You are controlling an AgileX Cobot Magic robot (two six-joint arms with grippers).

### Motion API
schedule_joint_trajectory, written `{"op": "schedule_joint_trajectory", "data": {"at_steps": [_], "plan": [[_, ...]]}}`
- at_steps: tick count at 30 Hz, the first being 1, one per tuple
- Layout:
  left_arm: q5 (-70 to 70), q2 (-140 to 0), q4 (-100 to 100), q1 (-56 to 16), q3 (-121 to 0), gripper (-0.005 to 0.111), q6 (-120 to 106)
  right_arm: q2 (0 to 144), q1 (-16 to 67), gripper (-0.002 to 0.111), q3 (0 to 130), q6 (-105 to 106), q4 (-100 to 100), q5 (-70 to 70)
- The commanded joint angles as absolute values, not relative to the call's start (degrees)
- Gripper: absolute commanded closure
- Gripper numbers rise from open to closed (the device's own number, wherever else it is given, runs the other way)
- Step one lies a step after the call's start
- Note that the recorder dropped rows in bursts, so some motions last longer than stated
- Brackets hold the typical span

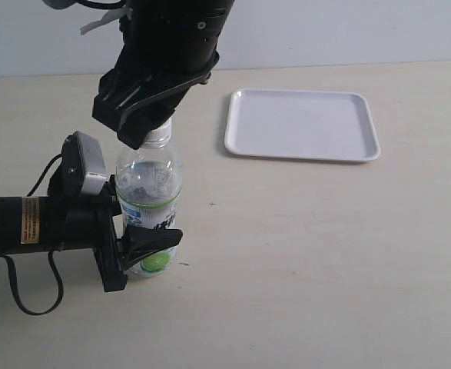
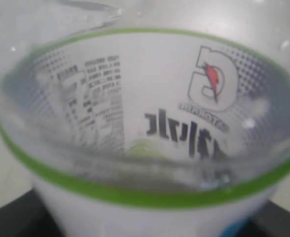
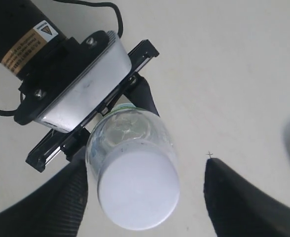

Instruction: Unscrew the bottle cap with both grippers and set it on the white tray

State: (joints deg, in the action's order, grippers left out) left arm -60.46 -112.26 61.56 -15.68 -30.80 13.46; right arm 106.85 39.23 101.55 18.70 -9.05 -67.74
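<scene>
Cap (image 3: 137,190) is on the bottle (image 1: 150,184), which stands upright on the tabletop (image 1: 325,254). Left tool (image 1: 144,231) is clamped round the label. Right tool (image 1: 150,127) hangs at the cap with fingers spread either side, not gripping. White tray (image 1: 302,123) sits well apart.

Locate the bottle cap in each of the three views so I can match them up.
Exterior view: the bottle cap sits upper left of centre, atop the bottle, partly hidden under the right gripper.
Left wrist view: not in it; only the bottle's label shows, close up.
Right wrist view: seen from above, between the right gripper's spread fingers.
Shared landmark: the bottle, visible in all three.
</scene>
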Motion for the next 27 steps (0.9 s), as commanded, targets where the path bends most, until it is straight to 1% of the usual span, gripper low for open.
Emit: {"op": "schedule_joint_trajectory", "data": {"at_steps": [1, 5, 12, 14, 15, 17, 20, 23, 24, 27], "plan": [[-61.83, -111.87, 61.31, -16.11, -30.80, 0.107, 13.78, 106.25, 39.35, 0.046, 101.68, 18.87, -8.79, -67.92], [-61.83, -111.87, 61.31, -16.11, -30.80, 0.107, 13.88, 106.25, 39.35, 0.051, 101.68, 18.87, -8.79, -68.01], [-61.83, -111.87, 61.31, -16.11, -30.80, 0.107, 13.88, 106.25, 39.35, 0.052, 101.68, 18.87, -9.02, -68.01], [-61.83, -111.87, 61.31, -16.11, -30.80, 0.107, 13.88, 106.25, 39.35, 0.054, 101.68, 18.87, -9.02, -68.01], [-61.83, -111.87, 61.31, -16.11, -30.80, 0.107, 13.88, 106.25, 39.35, 0.057, 101.68, 18.87, -9.02, -68.01], [-61.83, -111.87, 61.31, -16.11, -30.80, 0.107, 13.88, 106.25, 39.35, 0.065, 101.68, 18.87, -9.02, -68.01], [-61.83, -111.87, 61.31, -16.11, -30.80, 0.107, 13.88, 106.25, 39.35, 0.086, 101.68, 18.87, -9.02, -68.01], [-61.83, -111.87, 61.31, -16.11, -30.80, 0.107, 13.88, 106.25, 39.35, 0.105, 101.68, 19.36, -9.02, -68.01], [-61.83, -111.87, 61.31, -16.11, -30.80, 0.107, 13.88, 106.25, 39.35, 0.108, 101.68, 19.84, -9.02, -68.01], [-61.83, -111.87, 61.31, -16.11, -30.80, 0.107, 13.88, 106.25, 39.35, 0.108, 101.68, 21.39, -9.02, -68.01]]}}
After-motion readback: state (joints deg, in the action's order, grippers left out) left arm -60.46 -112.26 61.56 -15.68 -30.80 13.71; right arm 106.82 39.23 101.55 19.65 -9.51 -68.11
